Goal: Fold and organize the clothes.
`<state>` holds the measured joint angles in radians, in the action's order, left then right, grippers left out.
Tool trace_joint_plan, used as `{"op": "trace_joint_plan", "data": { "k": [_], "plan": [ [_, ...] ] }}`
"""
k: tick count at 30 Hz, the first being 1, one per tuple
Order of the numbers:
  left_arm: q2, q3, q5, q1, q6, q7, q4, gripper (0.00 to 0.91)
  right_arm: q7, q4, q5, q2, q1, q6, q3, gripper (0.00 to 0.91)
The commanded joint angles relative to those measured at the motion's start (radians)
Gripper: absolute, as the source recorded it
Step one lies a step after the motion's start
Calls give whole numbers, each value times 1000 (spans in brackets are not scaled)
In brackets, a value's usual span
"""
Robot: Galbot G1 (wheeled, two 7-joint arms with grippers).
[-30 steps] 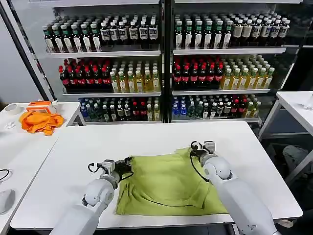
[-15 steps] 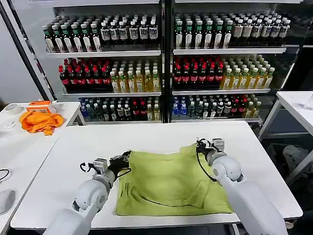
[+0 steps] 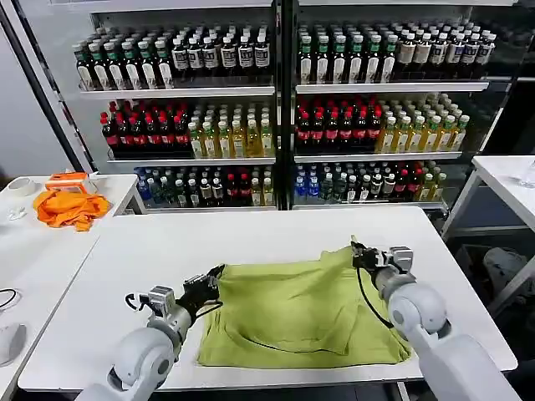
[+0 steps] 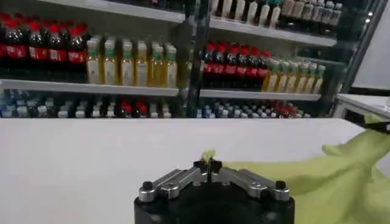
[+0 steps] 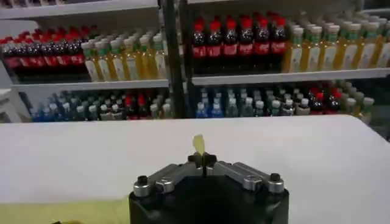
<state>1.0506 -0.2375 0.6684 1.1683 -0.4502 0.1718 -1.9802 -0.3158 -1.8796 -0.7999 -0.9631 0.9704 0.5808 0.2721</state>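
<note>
The lime-green T-shirt (image 3: 297,313) lies folded over itself on the white table (image 3: 251,238), its far edge lifted between my two grippers. My left gripper (image 3: 216,273) is shut on the shirt's far left corner; a tuft of green fabric (image 4: 208,155) pokes out between its closed fingertips. My right gripper (image 3: 357,248) is shut on the far right corner, with a small yellow-green tip (image 5: 198,143) standing above its pinched fingers. More of the shirt (image 4: 341,176) stretches off to one side in the left wrist view.
An orange cloth (image 3: 68,207) and an orange-and-white box (image 3: 68,179) lie on a second white table (image 3: 38,251) at the left. Shelves of bottles (image 3: 284,109) stand behind. Another table (image 3: 506,180) is at the right.
Both grippers have drawn apart and toward me, still pinching the corners. The shirt's far edge has been pulled wider and tauter, and the cloth has shifted slightly right.
</note>
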Motion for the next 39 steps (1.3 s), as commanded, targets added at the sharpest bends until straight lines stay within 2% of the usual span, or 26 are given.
{"op": "trace_joint_plan", "data": {
  "k": [1, 14, 22, 23, 24, 25, 35, 39],
  "plan": [
    [-13, -11, -9, 96, 6, -3, -78, 20, 1, -132, -6, 45, 187, -1, 136, 0],
    [-25, -12, -185, 229, 34, -33, -108, 20, 18, -279, 27, 13, 469, -1, 276, 0],
    [-24, -19, -285, 288, 57, -30, -99, 30, 32, -279, 94, -29, 557, -1, 277, 0],
    [-22, -17, -299, 289, 59, -30, -95, 91, 33, -271, 104, -36, 557, -1, 272, 292],
    [-19, -16, -307, 287, 58, -31, -87, 383, 34, -268, 110, -39, 555, 0, 268, 907],
    [-16, -12, -316, 284, 55, -32, -78, 907, 35, -254, 126, -44, 550, 0, 259, 907],
    [32, -9, -358, 313, 86, 28, -99, 907, 38, -275, 189, -85, 559, -3, 240, 907],
    [98, -11, -347, 358, 107, 102, -128, 907, 38, -298, 209, -102, 587, -4, 256, 907]
  ]
}}
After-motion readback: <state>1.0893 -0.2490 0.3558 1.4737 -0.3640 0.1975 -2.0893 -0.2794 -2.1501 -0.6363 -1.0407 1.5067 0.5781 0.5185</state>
